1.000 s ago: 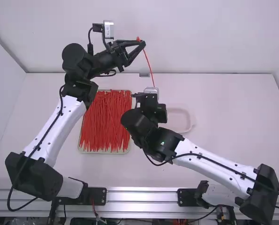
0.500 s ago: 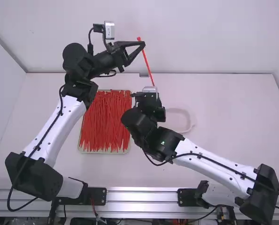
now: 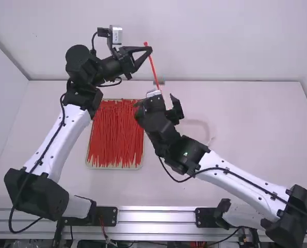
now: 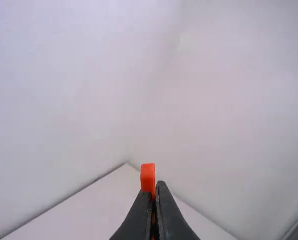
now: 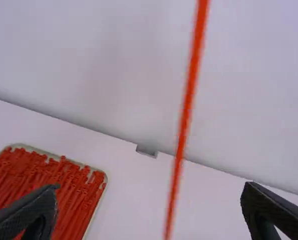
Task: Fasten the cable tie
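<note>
High view, my left claw [image 3: 147, 50] raised over the white surface [image 3: 246, 119], pinched on the red cable tie [image 3: 152, 67] near its head, left wrist view confirms that squeeze, right wrist view adds my right claw [image 5: 149, 189] spread wide, strap crossing between its fingers, tray of loose ties [image 3: 114, 167] beneath.

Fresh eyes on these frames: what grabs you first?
A single red cable tie is held high over the far edge of the table, pinched near its head by the shut left tool. The right tool sits below it, wide open around the tie's tail. By the left arm lies a tray packed with red ties.
</note>
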Controlling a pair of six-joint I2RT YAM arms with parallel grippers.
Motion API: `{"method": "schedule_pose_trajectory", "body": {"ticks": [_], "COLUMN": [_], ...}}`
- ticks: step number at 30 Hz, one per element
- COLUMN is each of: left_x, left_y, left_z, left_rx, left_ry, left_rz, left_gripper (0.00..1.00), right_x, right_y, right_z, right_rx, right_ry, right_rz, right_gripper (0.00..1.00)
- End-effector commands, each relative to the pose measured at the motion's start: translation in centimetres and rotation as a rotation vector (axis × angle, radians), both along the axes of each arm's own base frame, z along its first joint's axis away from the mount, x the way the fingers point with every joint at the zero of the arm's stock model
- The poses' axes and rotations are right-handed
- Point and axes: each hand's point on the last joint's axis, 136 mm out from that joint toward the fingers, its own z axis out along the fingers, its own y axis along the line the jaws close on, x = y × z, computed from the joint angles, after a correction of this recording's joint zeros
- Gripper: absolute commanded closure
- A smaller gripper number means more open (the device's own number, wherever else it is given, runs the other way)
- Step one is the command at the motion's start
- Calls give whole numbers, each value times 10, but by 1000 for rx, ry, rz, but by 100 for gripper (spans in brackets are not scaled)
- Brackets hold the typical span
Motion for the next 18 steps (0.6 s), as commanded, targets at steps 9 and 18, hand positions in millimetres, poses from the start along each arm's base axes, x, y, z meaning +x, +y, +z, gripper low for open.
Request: {"method": "schedule_pose_trajectory", "body": {"ticks": [9, 18], "left_x": [-19, -51], "left_y": [16, 8], "left_z": [2, -5], "left_rx": [98, 172], "left_ry": [-110, -207], "left_rz": [-107, -292], "left_gripper": [99, 98], "right_x": [-7, -23], "right_y": [-5, -9], "right_z": [54, 58], "right_rx": [184, 279], "right_ry": [20, 94], "right_rz": [431, 771], "right_gripper": [1, 0]}}
